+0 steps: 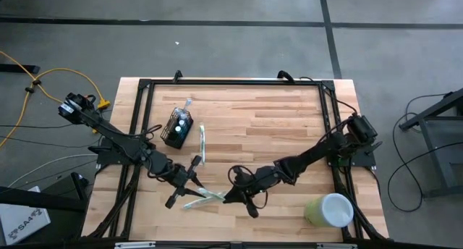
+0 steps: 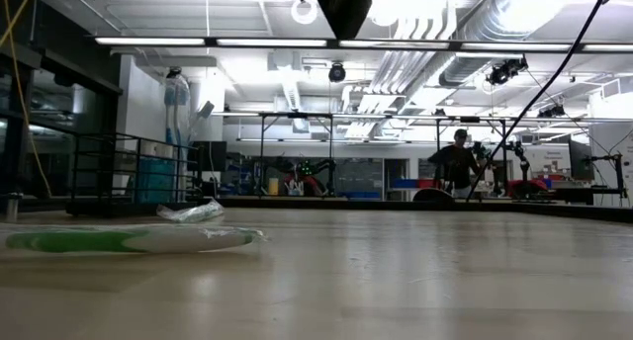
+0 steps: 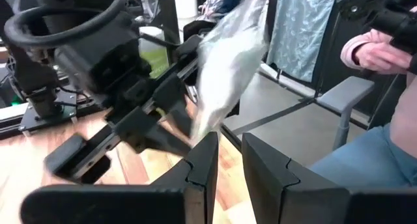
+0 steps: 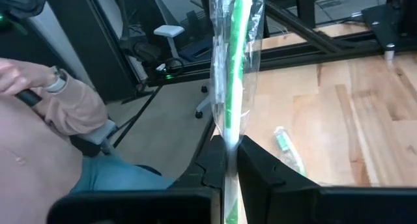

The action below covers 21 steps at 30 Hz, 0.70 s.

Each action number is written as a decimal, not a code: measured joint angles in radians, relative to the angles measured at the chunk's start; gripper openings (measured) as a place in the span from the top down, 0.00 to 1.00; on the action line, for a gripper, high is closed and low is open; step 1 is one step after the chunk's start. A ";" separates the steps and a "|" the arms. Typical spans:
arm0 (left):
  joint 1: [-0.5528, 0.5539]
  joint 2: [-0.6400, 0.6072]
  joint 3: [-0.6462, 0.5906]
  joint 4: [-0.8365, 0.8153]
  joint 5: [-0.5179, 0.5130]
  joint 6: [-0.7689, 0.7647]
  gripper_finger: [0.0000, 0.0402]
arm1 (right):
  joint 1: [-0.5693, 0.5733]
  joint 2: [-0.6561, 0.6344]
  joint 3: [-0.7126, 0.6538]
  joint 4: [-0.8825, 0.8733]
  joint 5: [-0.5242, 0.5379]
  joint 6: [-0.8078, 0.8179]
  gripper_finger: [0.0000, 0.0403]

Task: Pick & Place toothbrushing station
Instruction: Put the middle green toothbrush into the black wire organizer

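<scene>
Wooden tabletop (image 1: 275, 126) from above. The black wire-mesh holder cup (image 1: 177, 129) stands near the back left, a wrapped toothbrush (image 1: 202, 143) lying just beside it. Near the front edge, the right hand (image 4: 229, 160) pinches a green toothbrush in a clear wrapper (image 4: 233, 61). The left hand (image 3: 228, 162), fingers slightly apart, sits at the wrapper's other end. A pale green cup (image 1: 329, 209) lies at the front right corner.

Grey concrete floor (image 1: 239, 39) with dark seam lines, upper frame; yellow cable (image 1: 43, 79), upper left. Bright ceiling strip lights (image 2: 297, 41) and exposed silver ducting (image 2: 485, 29); black wire-mesh holder (image 2: 119, 167), left.
</scene>
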 joint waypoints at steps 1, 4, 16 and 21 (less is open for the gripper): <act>0.000 0.000 0.000 -0.003 -0.001 0.000 0.84 | 0.006 0.000 0.000 0.000 0.004 0.000 0.97; 0.000 0.000 0.000 -0.016 -0.003 -0.010 0.84 | 0.020 0.000 0.000 0.000 0.014 0.007 0.97; 0.000 0.031 0.000 -0.032 0.001 -0.054 0.84 | 0.032 0.057 0.000 0.010 0.020 0.069 0.97; 0.000 0.062 0.000 -0.003 0.003 -0.053 0.84 | 0.031 0.068 0.000 0.031 0.017 0.076 0.97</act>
